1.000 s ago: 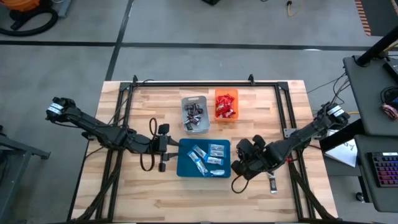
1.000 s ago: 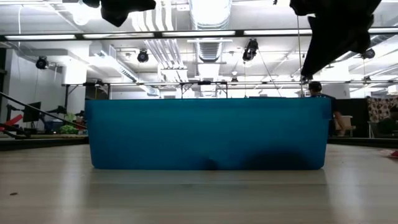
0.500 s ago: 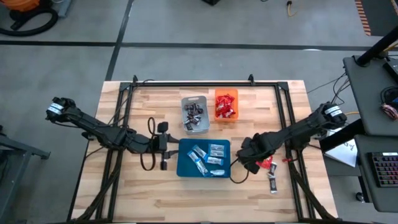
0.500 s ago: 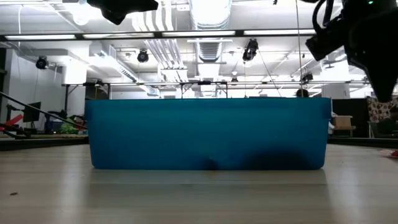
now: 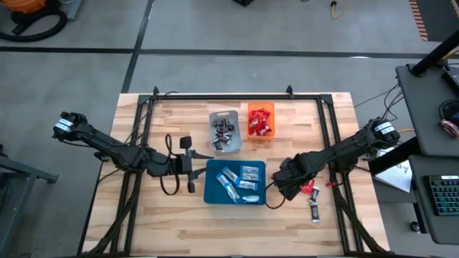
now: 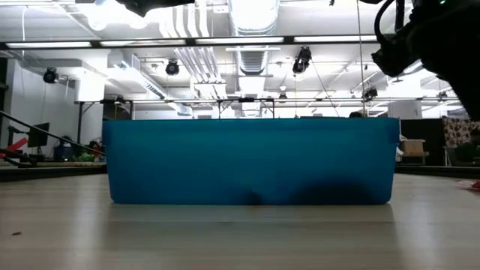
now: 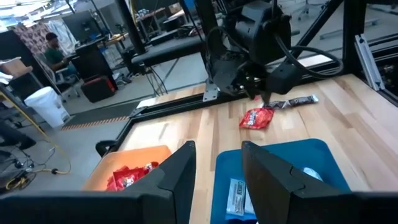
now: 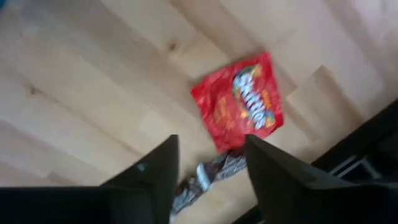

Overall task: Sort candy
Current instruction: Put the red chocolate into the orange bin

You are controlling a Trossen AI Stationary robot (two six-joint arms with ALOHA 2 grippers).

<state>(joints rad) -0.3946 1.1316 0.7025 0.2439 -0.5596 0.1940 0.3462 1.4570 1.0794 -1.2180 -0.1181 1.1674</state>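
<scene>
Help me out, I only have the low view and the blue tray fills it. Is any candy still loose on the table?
Observer: Yes. A red packet and two dark mini bars lie on the wood right of the blue tray.
Operator: Where is the right gripper?
Observer: The right gripper is open, over that red packet; the dark bars show between its fingers.
Operator: And the left arm?
Observer: The left gripper waits open, just left of the blue tray.
Operator: Which tray holds the red ones?
Observer: The orange tray, beside the grey tray.
</scene>
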